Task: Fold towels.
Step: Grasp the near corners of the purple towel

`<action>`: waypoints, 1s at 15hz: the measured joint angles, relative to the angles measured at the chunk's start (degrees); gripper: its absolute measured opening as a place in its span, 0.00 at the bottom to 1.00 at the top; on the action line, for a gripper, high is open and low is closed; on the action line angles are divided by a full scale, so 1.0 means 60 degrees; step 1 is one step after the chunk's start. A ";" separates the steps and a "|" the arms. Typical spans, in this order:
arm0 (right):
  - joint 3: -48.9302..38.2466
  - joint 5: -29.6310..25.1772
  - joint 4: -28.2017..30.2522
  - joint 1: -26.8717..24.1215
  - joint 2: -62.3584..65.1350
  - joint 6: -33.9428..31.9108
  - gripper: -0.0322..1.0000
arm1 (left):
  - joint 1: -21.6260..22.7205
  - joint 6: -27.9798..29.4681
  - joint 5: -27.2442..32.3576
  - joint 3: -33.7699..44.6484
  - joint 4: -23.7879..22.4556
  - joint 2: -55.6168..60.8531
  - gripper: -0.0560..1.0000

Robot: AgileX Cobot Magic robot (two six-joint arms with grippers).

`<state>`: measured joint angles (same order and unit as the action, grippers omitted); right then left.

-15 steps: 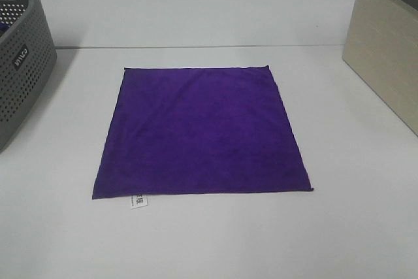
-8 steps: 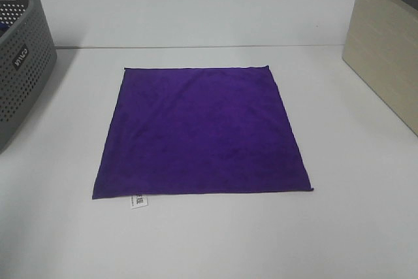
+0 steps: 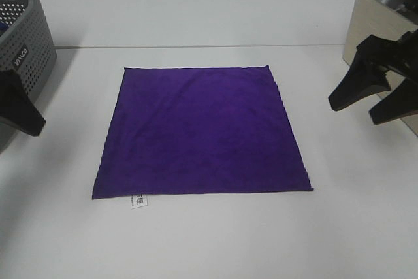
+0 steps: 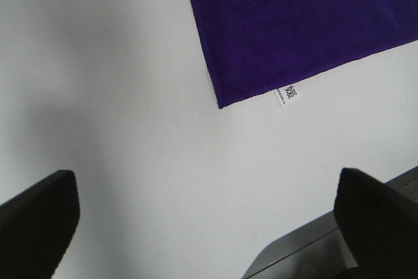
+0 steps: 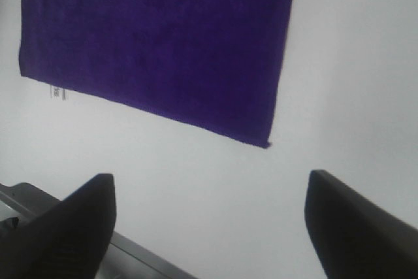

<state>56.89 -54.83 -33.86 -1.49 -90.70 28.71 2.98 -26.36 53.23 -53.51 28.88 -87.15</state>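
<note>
- The towel is a deep purple square cloth with a soft, matte, slightly fuzzy nap. It is spread out in a single flat layer with no fold in it.
- Its edges run nearly straight, with a thin darker hem along them, and the surface shows only faint ripples.
- A small white label with dark print sticks out from the near edge, close to the near-left corner, and lies flat on the table.
- The towel lies in the middle of the white table, with bare tabletop on all four sides.
- The left gripper hangs above bare table off the towel's near-left corner. Its black fingers are spread wide, with nothing between them and no contact with the cloth.
- The right gripper hovers off the towel's right side, apart from the cloth. Its jaws are parted wide and hold nothing.
- The right wrist view looks down on the towel's near-right corner and the label.
- A grey perforated basket stands at the far left of the table, well apart from the towel.
- A beige box stands at the far right, behind the right gripper.
</note>
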 joint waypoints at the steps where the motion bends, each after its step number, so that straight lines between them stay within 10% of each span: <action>1: -0.0057 0.0296 -0.0411 0.0000 -0.0392 0.0458 0.78 | 0.0000 -0.0382 -0.0544 0.0239 0.0306 -0.0477 0.99; 7: -0.0363 0.0783 -0.0936 0.0000 -0.2445 0.1853 0.78 | 0.0000 -0.2970 -0.1251 0.0525 0.2693 -0.2741 0.99; 15: -0.0315 0.1337 -0.1748 -0.0010 -0.4097 0.2320 0.77 | 0.0000 -0.3543 -0.1748 0.0516 0.3495 -0.3973 0.99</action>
<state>55.00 -46.81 -44.35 -1.55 -115.28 42.63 2.98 -47.61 42.74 -50.42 49.85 -110.98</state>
